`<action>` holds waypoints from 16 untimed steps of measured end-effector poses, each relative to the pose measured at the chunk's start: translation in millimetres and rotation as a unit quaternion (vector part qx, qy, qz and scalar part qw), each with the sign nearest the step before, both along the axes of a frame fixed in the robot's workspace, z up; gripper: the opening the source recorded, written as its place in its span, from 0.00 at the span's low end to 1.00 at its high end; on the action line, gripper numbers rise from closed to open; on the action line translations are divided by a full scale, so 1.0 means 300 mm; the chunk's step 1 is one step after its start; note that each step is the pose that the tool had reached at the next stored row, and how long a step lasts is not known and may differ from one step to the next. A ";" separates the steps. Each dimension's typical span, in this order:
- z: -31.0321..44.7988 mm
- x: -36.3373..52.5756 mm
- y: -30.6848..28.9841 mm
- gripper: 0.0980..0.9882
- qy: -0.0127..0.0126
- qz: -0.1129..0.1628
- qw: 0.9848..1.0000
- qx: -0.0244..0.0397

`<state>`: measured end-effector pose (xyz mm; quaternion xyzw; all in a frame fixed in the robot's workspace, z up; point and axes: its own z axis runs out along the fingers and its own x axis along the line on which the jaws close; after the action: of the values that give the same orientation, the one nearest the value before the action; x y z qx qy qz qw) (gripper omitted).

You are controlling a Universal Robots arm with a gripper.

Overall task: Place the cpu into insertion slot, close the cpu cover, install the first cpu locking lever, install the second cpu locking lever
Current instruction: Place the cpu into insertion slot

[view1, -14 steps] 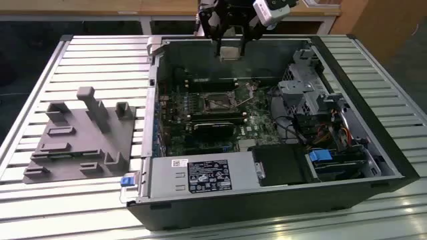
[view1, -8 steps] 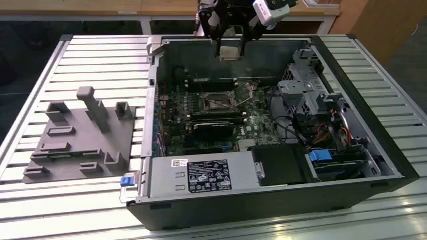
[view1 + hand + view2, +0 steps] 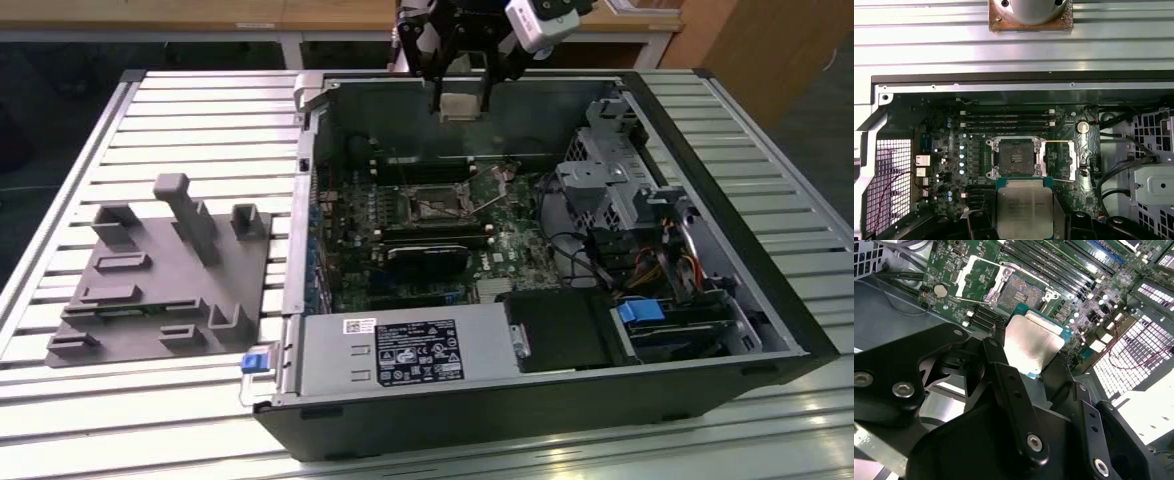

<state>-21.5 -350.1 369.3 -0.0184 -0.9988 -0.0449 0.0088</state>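
The chip point(image 3: 1024, 207) is gripped between the closed-in fingers of the claw point(image 3: 458, 98), held over an opened computer case point(image 3: 534, 420); below the claw, the socket point(image 3: 1015, 156) is seen bare, its cover point(image 3: 1074, 160) swung open.

Clearances around the gripper point(image 3: 459, 98), which clamps the cpu point(image 3: 1024, 205). Below and ahead of it I see the insertion slot point(image 3: 1015, 157) lying open, with free air between. The cpu cover point(image 3: 1063, 160) is swung aside, just beside the slot. Memory slots point(image 3: 1006, 120) run beyond the slot from the gripper. A drive cage point(image 3: 601, 175) rises toward the exterior view's right of the gripper. The case wall point(image 3: 310, 160) bounds the opposite side.
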 end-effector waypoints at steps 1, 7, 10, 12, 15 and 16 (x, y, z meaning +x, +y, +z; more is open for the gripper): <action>0.000 0.000 0.000 0.50 0.000 -0.001 1.000 0.000; 0.000 0.000 0.000 0.50 0.000 -0.005 1.000 0.000; 0.000 0.000 0.000 0.50 0.000 -0.007 1.000 0.000; 0.000 0.000 0.000 0.50 0.000 -0.009 1.000 0.000; 0.000 0.000 0.000 0.50 0.000 -0.011 1.000 0.000; 0.000 0.000 0.000 0.50 0.000 -0.011 1.000 0.000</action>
<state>-21.5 -350.1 369.3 -0.0297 -0.9985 -0.0450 0.0083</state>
